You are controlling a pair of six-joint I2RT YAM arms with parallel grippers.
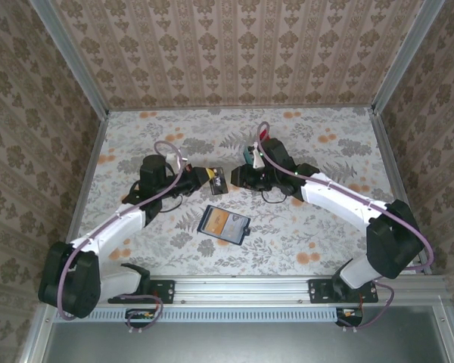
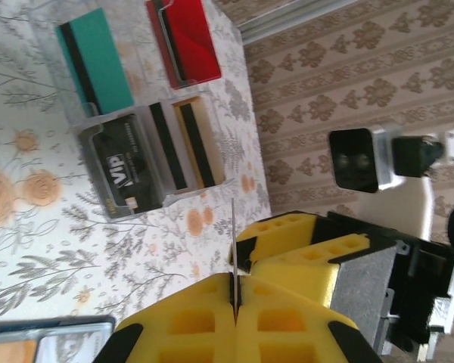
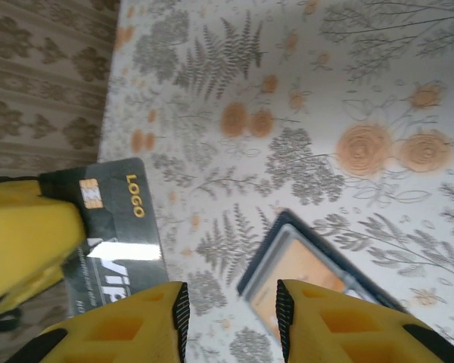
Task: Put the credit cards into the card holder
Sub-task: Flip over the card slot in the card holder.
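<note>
My left gripper is shut on a dark credit card, which appears edge-on as a thin line in the left wrist view. In the right wrist view that card shows "LOGO" and "VIP" lettering. My right gripper is open just beside it, with nothing between its fingers. The card holder lies open on the table below both grippers, an orange card in it. Teal, red, dark and tan cards stand in a rack.
The clear plastic rack stands on the floral table behind the right gripper. Patterned walls close in the table on three sides. A rail carrying both arm bases runs along the near edge.
</note>
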